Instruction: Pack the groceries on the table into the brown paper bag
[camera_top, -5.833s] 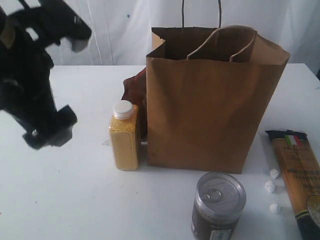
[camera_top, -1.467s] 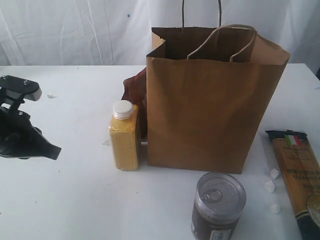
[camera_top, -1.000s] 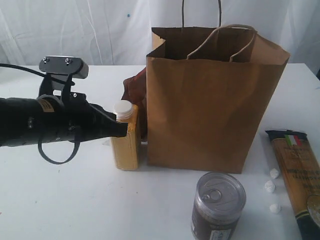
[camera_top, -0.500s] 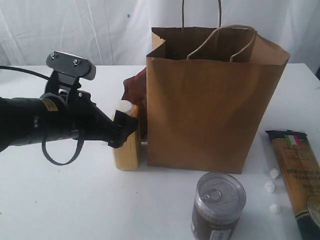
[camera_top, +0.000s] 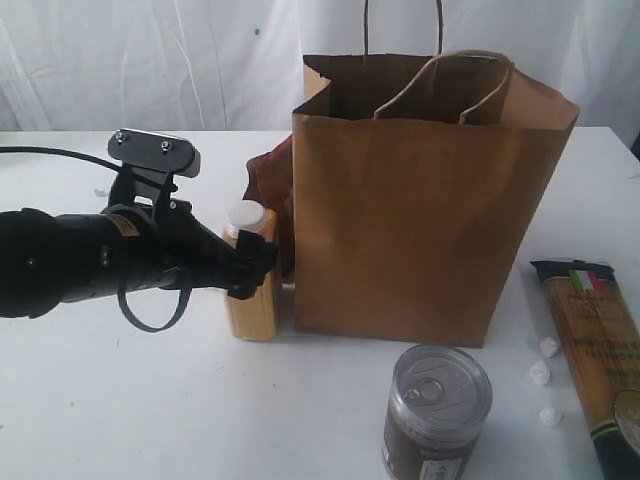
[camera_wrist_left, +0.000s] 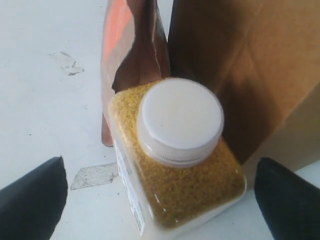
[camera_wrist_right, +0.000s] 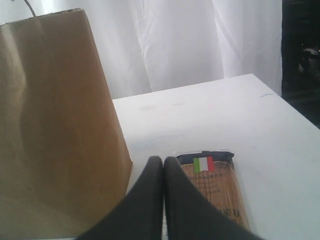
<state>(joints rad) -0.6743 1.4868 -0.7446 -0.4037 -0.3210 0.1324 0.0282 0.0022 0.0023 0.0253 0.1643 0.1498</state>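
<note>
Left end effector (camera_top: 252, 264) comes in low from the left with its jaws wide open, one on each side of the bottle (camera_top: 252, 310). The wrist view shows gaps on both sides, so there is no grip. Bottle stands upright on the tabletop (camera_top: 130, 400), white cap up, just left of the bag (camera_top: 420, 210). Pouch (camera_top: 268, 185) stands right behind the bottle, against the bag's left side. Bag is upright mid-tabletop, mouth open, handles up. Can (camera_top: 437, 405) stands near, in front of the bag's right half. Spaghetti packet (camera_top: 600, 350) lies flat at the near right. Three small white bits (camera_top: 540, 373) sit between can and packet. Right end effector (camera_wrist_right: 163, 170) is closed, fingers pressed together and empty, above the packet with the bag to its left.
</note>
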